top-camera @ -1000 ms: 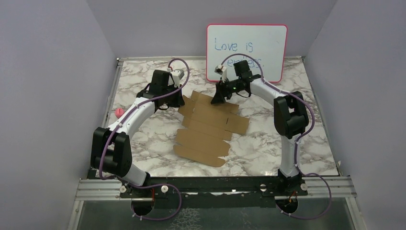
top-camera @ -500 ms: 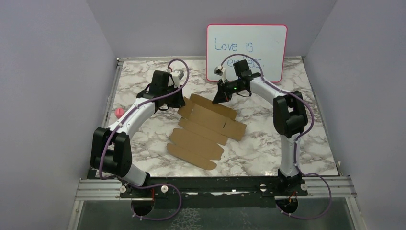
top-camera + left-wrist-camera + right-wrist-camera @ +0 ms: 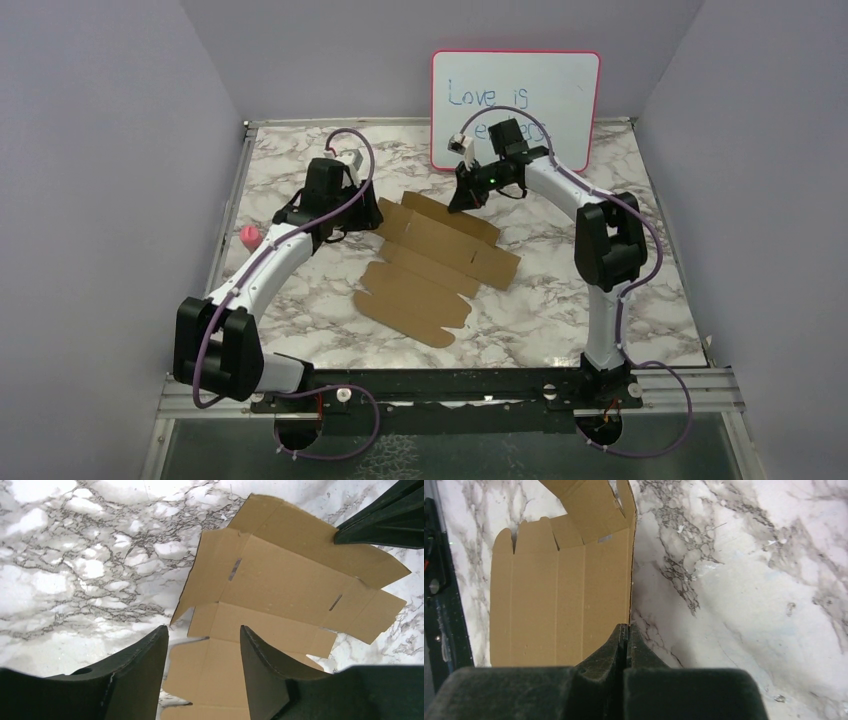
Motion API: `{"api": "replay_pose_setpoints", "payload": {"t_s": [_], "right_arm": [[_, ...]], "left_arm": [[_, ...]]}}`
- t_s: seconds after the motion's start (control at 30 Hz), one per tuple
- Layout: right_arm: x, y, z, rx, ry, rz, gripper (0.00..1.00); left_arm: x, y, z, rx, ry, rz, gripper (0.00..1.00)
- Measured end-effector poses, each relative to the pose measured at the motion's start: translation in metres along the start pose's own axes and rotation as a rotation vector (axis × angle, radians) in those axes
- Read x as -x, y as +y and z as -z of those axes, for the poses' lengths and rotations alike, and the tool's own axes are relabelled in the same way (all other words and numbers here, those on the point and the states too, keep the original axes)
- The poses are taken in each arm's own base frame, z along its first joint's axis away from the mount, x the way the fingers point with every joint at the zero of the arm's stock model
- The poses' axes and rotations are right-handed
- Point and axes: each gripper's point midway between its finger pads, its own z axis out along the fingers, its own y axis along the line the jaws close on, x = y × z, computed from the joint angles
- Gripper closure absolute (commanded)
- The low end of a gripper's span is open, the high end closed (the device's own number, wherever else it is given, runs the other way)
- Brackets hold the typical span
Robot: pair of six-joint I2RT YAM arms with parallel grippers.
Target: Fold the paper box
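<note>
Light, crease-prone paper box [image 3: 432, 265] lies on the surface [image 3: 560, 300] with its far flap raised, right hand [image 3: 625, 630] pinching its 1 o'clock edge, left hand [image 3: 203, 630] parted over its 10 o'clock corner; flap edges likely grip best

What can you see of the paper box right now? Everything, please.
The paper box is a plain brown cardboard blank, not yet folded: several panels divided by creases, rounded and notched flaps along its edges, and two short slots. It lies diagonally on the marble table between the arms, mostly flat, with one edge seemingly a little raised. The right gripper is shut on its far edge. The left gripper hangs open above its left part, apparently not touching.
</note>
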Motion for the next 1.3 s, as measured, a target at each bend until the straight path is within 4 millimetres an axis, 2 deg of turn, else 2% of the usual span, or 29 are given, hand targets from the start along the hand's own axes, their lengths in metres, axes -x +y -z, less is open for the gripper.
{"api": "replay_pose_setpoints", "payload": {"t_s": [0.13, 0.33, 0.43, 0.57, 0.73, 0.93, 1.03, 1.3], "right_arm": [[0.004, -0.005, 0.002, -0.049, 0.018, 0.026, 0.99], [0.008, -0.004, 0.001, -0.124, 0.052, 0.089, 0.99], [0.013, 0.002, 0.001, -0.149, 0.060, 0.154, 0.99], [0.017, 0.011, 0.001, -0.178, 0.071, 0.267, 0.99], [0.006, 0.013, -0.006, -0.214, 0.107, 0.414, 0.99], [-0.023, 0.008, -0.020, -0.261, 0.164, 0.519, 0.99], [-0.030, 0.007, -0.022, -0.292, 0.172, 0.567, 0.99], [-0.017, 0.011, -0.017, -0.330, 0.136, 0.669, 0.99]], "left_arm": [[-0.010, 0.005, 0.004, 0.023, -0.005, 0.048, 0.43], [-0.028, 0.005, -0.002, 0.008, 0.003, 0.125, 0.43], [-0.034, -0.002, -0.007, -0.034, -0.001, 0.158, 0.43], [-0.041, -0.021, -0.020, -0.102, 0.004, 0.165, 0.43], [-0.055, -0.036, -0.036, -0.160, 0.018, 0.190, 0.43], [-0.071, -0.033, -0.049, -0.168, 0.032, 0.233, 0.42], [-0.075, -0.032, -0.055, -0.171, 0.035, 0.242, 0.42], [-0.082, -0.023, -0.068, -0.158, 0.061, 0.274, 0.42]]}}
